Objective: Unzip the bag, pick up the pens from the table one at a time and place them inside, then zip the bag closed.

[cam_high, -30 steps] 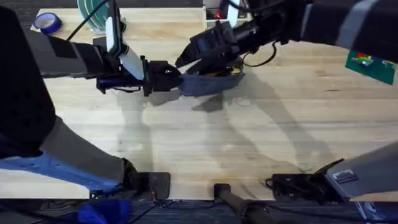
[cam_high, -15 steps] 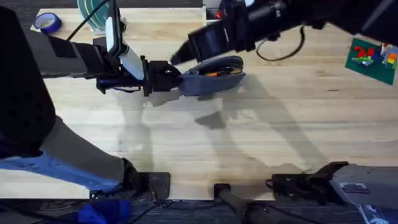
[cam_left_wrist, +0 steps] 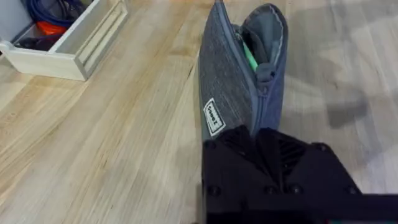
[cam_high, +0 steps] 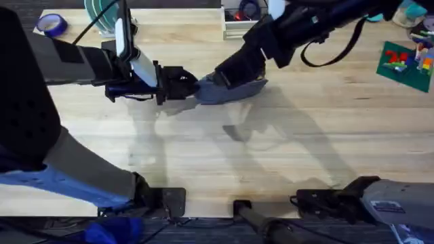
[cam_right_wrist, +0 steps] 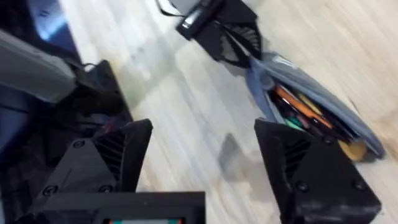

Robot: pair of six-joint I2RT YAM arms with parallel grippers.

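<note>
Blue-grey bag (cam_high: 234, 90), one, clenched by left end effector (cam_high: 192, 87); right end effector (cam_right_wrist: 202, 165) released.

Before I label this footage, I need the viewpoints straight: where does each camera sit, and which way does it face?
Overhead: fixed above the arm bases, looking down and forward over the table; both arms reach to the bag.
Left wrist: on the left arm, facing along the bag that its gripper clamps by the end; a wooden tray lies beyond.
Right wrist: above the open bag, its own spread fingers in front.
Shared: the bag, and the left gripper holding it.
</note>
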